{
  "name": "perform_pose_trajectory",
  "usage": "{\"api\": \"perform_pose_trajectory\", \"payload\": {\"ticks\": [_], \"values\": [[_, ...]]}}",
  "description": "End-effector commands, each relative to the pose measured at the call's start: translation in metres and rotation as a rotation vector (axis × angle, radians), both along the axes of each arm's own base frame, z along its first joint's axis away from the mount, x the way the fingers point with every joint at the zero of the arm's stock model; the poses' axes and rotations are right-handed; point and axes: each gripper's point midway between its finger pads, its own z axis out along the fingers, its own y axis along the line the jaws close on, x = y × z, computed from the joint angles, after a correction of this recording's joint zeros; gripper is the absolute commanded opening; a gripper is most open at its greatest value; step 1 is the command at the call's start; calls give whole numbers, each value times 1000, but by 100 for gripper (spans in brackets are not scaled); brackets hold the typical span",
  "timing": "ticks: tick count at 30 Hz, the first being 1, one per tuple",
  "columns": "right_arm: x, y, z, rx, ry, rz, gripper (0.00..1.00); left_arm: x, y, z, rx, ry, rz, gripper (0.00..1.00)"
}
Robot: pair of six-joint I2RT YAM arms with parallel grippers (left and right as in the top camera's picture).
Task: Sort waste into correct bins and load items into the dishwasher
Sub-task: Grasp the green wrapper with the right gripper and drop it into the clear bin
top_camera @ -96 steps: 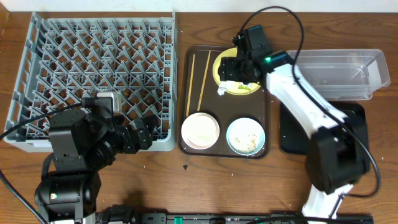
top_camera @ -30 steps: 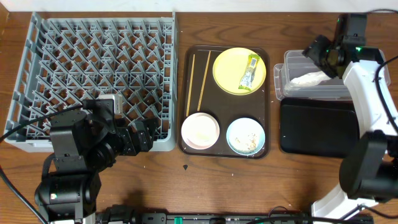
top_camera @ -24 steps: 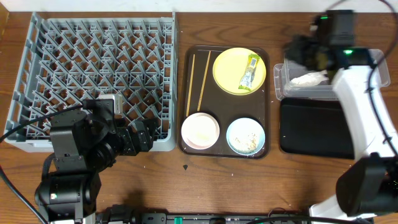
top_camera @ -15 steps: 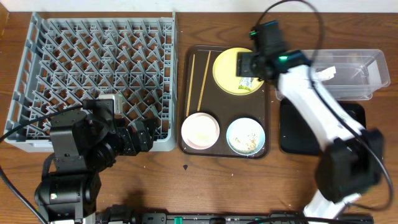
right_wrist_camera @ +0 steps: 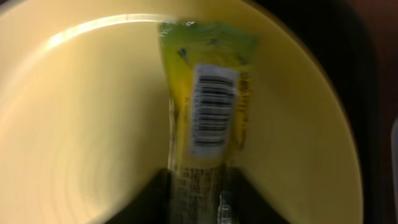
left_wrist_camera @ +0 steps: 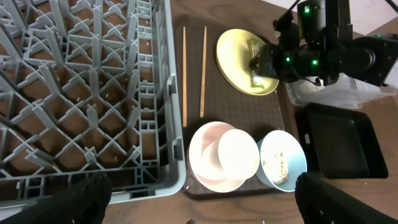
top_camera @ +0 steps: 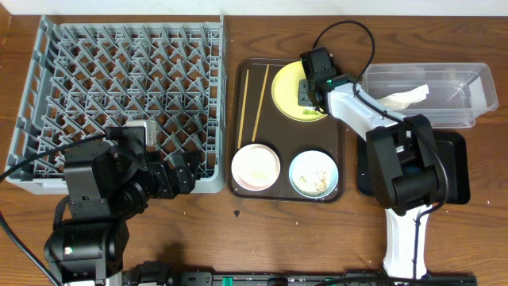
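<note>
My right gripper (top_camera: 309, 91) (right_wrist_camera: 199, 199) is down on the round yellow plate (top_camera: 284, 86) (right_wrist_camera: 81, 124), closing on the lower end of the yellow-green snack wrapper (right_wrist_camera: 211, 118), which lies on the plate. The wrapper is mostly hidden under the gripper in the overhead view. Crumpled white paper (top_camera: 405, 98) lies in the clear tub (top_camera: 468, 87). The black tray (top_camera: 452, 171) sits in front of the tub. My left gripper (top_camera: 178, 171) (left_wrist_camera: 199, 205) is open and empty at the front edge of the grey dish rack (top_camera: 127, 79).
A brown serving tray (top_camera: 235, 119) holds the plate, thin wooden chopsticks (top_camera: 258, 103) (left_wrist_camera: 203, 68), a white bowl (top_camera: 255, 167) (left_wrist_camera: 239, 154) and a light-blue bowl with rice scraps (top_camera: 314, 173) (left_wrist_camera: 283, 158). The rack stands left of it.
My right gripper carried the white paper from the plate to the clear tub, left it there, swung back left and came down on the wrapper. The left arm has not moved.
</note>
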Motion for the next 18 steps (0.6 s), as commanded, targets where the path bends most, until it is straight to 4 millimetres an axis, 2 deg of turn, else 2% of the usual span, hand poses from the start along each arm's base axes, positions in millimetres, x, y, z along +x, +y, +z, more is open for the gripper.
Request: {"api": "perform_pose_trajectory", "payload": {"ticks": [1, 2, 3, 4, 5, 9, 10, 13, 15, 18], "values": [[-2, 0, -4, 19, 15, -33, 15, 1, -1, 9, -11, -19, 2, 95], [-2, 3, 0, 39, 13, -31, 15, 1, -1, 9, -11, -19, 2, 95], [-2, 6, 11, 76, 4, -37, 4, 1, -1, 9, -11, -19, 2, 95], [-1, 6, 21, 98, -7, -48, 1, 1, -1, 9, -11, -19, 2, 95], [-1, 5, 33, 119, -20, -65, 1, 1, -1, 9, -11, -19, 2, 95], [-3, -10, 99, 251, -82, -157, 1, 1, -1, 9, -11, -19, 2, 95], [-5, -21, 116, 278, -99, -206, 1, 1, -1, 9, -11, -19, 2, 95], [-13, -61, 147, 328, -124, -369, 1, 1, -1, 9, -11, -19, 2, 95], [-20, -94, 154, 352, -119, -505, 1, 1, -1, 9, -11, -19, 2, 95], [-26, -132, 149, 363, -99, -645, 1, 1, -1, 9, -11, -19, 2, 95]]}}
